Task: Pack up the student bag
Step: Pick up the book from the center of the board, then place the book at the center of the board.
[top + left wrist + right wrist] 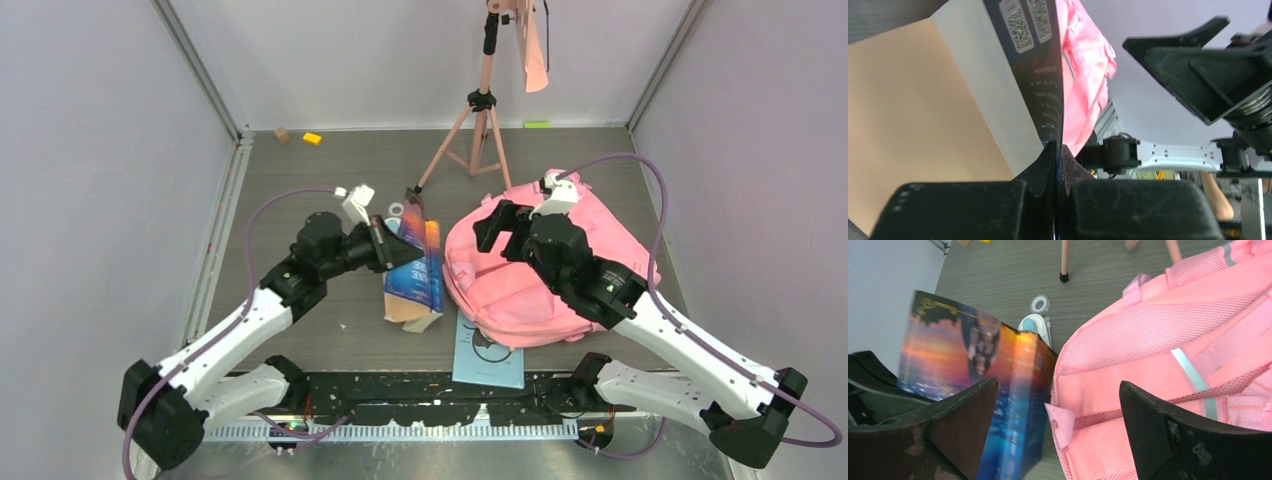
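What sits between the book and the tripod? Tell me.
A white tape dispenser and a small tape ring lie on the table between the book and the tripod, clearest in the right wrist view.

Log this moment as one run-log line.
left gripper: shut on book | right gripper: open over student bag | bag: unpacked

Left gripper (400, 247) clamped tight, right gripper (497, 226) spread wide, both arms extended inward.

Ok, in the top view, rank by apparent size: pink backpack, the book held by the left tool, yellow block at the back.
1. Pink fabric backpack
2. Dark blue and orange book
3. Small yellow block
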### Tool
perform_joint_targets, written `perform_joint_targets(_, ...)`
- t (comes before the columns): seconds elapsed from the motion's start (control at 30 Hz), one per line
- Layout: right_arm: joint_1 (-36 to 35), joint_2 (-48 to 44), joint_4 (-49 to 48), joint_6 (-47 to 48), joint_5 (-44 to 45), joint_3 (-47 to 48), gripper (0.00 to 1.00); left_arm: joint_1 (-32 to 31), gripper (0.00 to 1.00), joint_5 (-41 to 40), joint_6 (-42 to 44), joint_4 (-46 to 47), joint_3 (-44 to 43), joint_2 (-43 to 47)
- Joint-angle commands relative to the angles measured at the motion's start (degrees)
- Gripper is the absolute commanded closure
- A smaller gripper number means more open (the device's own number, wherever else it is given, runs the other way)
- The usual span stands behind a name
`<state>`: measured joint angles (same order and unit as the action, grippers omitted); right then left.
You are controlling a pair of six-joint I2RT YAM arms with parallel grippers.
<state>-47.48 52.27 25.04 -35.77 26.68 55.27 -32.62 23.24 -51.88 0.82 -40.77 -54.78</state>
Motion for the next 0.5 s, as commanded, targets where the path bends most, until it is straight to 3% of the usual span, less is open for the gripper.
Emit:
perform_joint_targets(0.0,0.2,-2.4,-0.6,-1.1,3.9,-1.1,0.02,-7.1,1.00,-0.8,1.1,18.4,-6.5,-4.7)
perform_joint_targets(0.2,0.2,-2.8,0.1,-3.7,1.8,-2.7,0.02,-8.2,1.00,-1.2,-0.9,27.9,-0.3,-7.6)
perform_joint_targets(0.47,0.1,0.9,0.0,-5.1,-6.5,-4.6,0.05,-8.2,1.00,-11.0,-2.7,29.4,17.8,1.3)
